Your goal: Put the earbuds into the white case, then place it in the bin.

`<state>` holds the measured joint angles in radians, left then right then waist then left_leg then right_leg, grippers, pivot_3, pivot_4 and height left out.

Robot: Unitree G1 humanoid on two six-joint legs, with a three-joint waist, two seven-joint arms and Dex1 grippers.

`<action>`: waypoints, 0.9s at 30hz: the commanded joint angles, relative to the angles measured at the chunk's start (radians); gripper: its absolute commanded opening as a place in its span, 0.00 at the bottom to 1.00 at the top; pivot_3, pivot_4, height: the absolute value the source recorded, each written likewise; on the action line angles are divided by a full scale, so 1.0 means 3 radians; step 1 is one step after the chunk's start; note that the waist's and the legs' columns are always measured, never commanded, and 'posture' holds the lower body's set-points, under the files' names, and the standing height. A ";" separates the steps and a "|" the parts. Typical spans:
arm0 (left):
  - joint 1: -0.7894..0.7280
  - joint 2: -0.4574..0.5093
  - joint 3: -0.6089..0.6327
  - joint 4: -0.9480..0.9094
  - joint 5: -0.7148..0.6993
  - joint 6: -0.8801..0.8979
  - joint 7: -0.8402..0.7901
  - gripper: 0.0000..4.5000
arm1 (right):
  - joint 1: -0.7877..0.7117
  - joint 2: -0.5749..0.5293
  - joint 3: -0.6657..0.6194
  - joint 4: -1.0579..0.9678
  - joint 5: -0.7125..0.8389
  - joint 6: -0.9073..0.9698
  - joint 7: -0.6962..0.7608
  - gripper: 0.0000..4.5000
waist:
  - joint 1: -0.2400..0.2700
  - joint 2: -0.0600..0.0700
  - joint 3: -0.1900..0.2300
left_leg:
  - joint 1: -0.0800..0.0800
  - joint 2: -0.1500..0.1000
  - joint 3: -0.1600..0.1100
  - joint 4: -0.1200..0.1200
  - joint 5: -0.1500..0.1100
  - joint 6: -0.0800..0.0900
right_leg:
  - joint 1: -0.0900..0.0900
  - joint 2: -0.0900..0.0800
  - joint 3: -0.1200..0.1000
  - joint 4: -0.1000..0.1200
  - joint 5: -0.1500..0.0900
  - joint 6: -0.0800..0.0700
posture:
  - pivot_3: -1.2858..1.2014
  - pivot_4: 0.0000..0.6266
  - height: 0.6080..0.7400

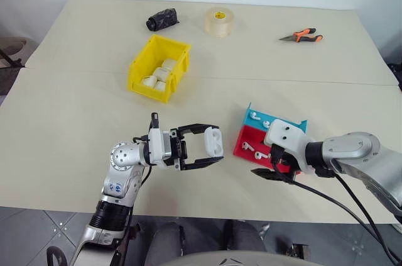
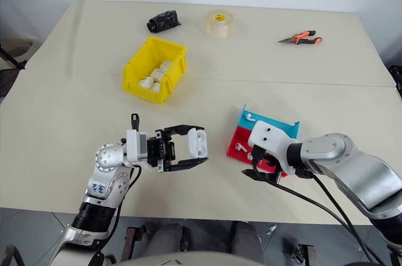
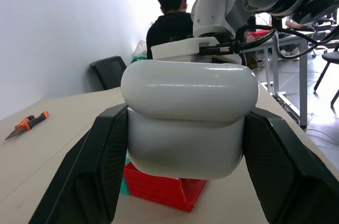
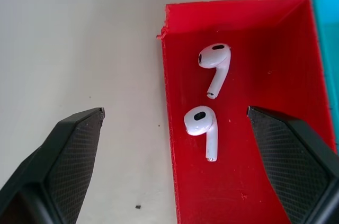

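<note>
My left gripper is shut on the white case, held above the table's front and pointing toward the tray; the case sits between both black fingers. Two earbuds lie side by side in the red half of the tray. My right gripper hangs open just above them, at the tray's near edge. More earbuds lie in the blue half. The yellow bin stands further back to the left, with white cases in it.
At the table's far side lie a black bundle, a roll of tape and orange-handled pliers. A person sits beyond the table in the left wrist view. A seam runs across the table under the bin.
</note>
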<state>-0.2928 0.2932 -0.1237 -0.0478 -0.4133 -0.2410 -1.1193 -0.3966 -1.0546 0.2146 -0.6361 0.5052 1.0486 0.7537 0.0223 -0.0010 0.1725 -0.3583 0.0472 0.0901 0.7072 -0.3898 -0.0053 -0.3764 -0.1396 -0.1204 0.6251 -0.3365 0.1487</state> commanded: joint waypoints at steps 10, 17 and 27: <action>0.0059 0.0032 -0.0038 -0.0184 0.0020 -0.0016 0.0118 0.62 | -0.0471 0.0000 0.0402 0.0101 -0.0265 0.0138 0.0184 1.00 | -0.0002 0.0000 0.0000 | -0.0001 0.0000 -0.0001 0.0000 0.0000 0.0000 | -0.0001 -0.0001 -0.0001 0.0000 0.0000 0.0000 | 0.52 0.24 1.00; 0.0074 0.0064 -0.0039 -0.0214 0.0012 -0.0001 0.0154 0.62 | -0.0463 0.0015 0.0464 0.0147 -0.0358 0.0097 0.0258 1.00 | -0.0004 0.0000 0.0000 | -0.0002 0.0000 -0.0001 0.0000 0.0000 0.0000 | -0.0001 -0.0001 -0.0002 0.0000 0.0000 0.0000 | 0.52 0.24 1.00; 0.0075 0.0079 -0.0048 -0.0242 0.0002 0.0028 0.0186 0.62 | -0.0467 0.0039 0.0516 0.0214 -0.0487 0.0046 0.0338 0.87 | -0.0003 0.0000 0.0000 | -0.0002 0.0000 -0.0001 0.0000 0.0000 0.0000 | -0.0001 0.0000 -0.0002 0.0000 0.0000 0.0000 | 0.52 0.24 1.00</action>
<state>-0.2694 0.3157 -0.1362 -0.0714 -0.4064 -0.2286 -1.0736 -0.5305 -1.0457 0.3784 -0.5614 0.3722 1.0726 0.8431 0.0213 -0.0009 0.1725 -0.3589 0.0473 0.0899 0.7073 -0.3898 -0.0054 -0.3767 -0.1398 -0.1209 0.6251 -0.3365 0.1487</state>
